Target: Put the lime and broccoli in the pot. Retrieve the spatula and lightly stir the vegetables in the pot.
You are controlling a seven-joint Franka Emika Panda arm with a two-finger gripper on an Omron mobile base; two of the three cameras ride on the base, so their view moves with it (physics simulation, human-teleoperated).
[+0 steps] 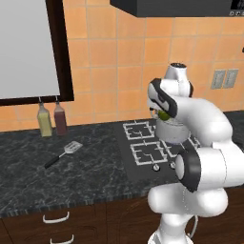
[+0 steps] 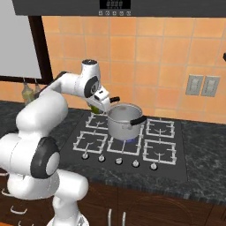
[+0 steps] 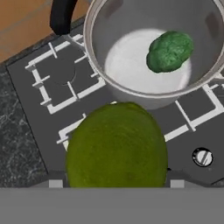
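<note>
Small round yellow-green lime [image 3: 116,146] gripped in claw [image 2: 96,107] just left of shiny steel pot [image 2: 125,121], dark green broccoli [image 3: 170,50] inside, black-handled slotted spatula [image 1: 63,153] far left on desk [image 1: 28,167].

So the white Franka arm with dark joints [image 2: 44,114] rose from its base, bent at a chunky elbow, and reached forward with the forearm roughly level. The wrist was turned so the hand pointed down and slightly forward. The two-finger gripper [image 2: 95,107] had its jaws spread wide around the small round yellow-green lime [image 3: 116,146], clamped on it from both sides. In the left base view the gripper [image 1: 164,114] sat tucked behind the forearm, fingers mostly hidden.
</note>
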